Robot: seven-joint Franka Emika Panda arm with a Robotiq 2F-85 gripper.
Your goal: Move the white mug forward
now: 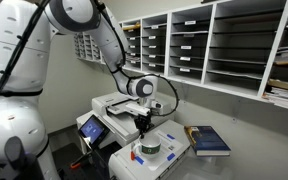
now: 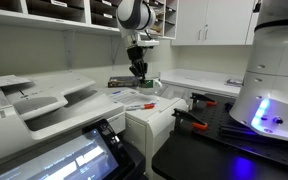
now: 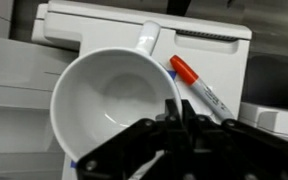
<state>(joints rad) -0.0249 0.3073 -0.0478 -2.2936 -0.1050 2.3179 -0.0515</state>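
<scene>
Gripper (image 3: 179,108) fingers drawn close together right at the rim of the white mug (image 3: 109,95) on its marker side; they pinch the rim. In an exterior view the gripper (image 1: 141,128) points straight down, directly above the mug (image 1: 147,151). Mug upright, mouth up, no long axis to speak of. Its handle (image 3: 147,38) points to the top of the wrist view, toward a white printer-like machine (image 3: 219,40). Inside of the mug reads pale grey-white there. Just beside the mug, on the gripper side, lies a white marker with a red cap (image 3: 199,85), diagonal, cap end nearer the handle; touching or not, cannot tell. Marker sits on a flat white machine top (image 1: 176,152); mug is held just above that top. A blue book (image 1: 209,140) lies flat on the counter (image 1: 259,150) near that top, apart from the mug. A white printer (image 1: 119,104) stands behind the mug, and a tilted touchscreen panel (image 1: 91,127) sits beside it. Wall-mounted white pigeonhole shelves (image 1: 234,45) hold stacked papers. White upper cabinets (image 2: 209,20) show in an exterior view; office copy-room setting.
</scene>
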